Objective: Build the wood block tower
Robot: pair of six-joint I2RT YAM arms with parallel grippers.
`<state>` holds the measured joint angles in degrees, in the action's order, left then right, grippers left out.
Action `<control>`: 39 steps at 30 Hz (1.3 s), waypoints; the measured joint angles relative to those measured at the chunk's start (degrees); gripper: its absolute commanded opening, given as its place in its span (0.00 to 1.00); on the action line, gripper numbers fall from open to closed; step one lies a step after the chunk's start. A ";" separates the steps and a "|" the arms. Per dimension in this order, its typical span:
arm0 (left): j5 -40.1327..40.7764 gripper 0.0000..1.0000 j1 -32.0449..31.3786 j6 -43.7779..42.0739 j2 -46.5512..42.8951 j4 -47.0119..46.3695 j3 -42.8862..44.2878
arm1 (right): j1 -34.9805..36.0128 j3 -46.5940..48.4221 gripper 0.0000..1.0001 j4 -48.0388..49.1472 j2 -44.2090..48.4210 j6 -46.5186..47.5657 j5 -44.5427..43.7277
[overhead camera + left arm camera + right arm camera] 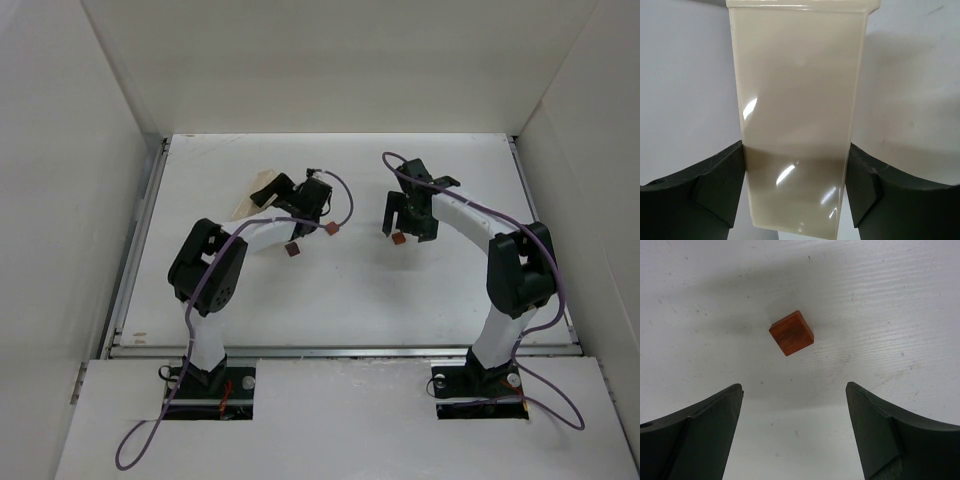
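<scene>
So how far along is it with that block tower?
No stack yet. Done: the left gripper grips the light tan block. In hand: the right gripper hangs open above the orange cube. Left: the dark cube and the reddish cube lie loose, and all the stacking.

One tan oblong [262,193] and three small cubes [398,238].

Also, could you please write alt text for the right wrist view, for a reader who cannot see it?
A small reddish-orange cube lies alone on the white table, untouched. The right gripper is wide open, its two dark fingers in the foreground, the cube beyond the gap between them.
</scene>
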<state>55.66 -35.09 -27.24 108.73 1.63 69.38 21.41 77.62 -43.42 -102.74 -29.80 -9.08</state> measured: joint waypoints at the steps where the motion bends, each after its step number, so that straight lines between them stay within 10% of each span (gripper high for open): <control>1: -1.38 0.00 0.26 1.53 0.00 2.23 1.44 | 0.00 0.00 0.89 0.04 0.00 0.00 0.13; 19: -62.36 0.00 32.28 17.75 0.31 23.91 13.79 | 3.32 0.74 0.89 0.39 0.00 0.70 4.13; 24: -68.22 0.05 34.77 18.21 2.64 24.79 16.90 | 4.35 2.78 0.89 0.59 -0.07 0.70 4.81; 35: -69.75 0.54 34.84 18.78 3.61 24.39 18.32 | 4.94 2.93 0.89 0.52 -1.09 0.70 5.03; 39: -68.70 0.50 34.73 18.84 3.50 24.65 18.27 | 4.94 2.93 0.89 0.55 -1.46 0.70 5.03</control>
<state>-13.04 -0.36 -8.40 112.22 26.28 87.66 26.35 80.55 -42.87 -104.20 -29.10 -4.05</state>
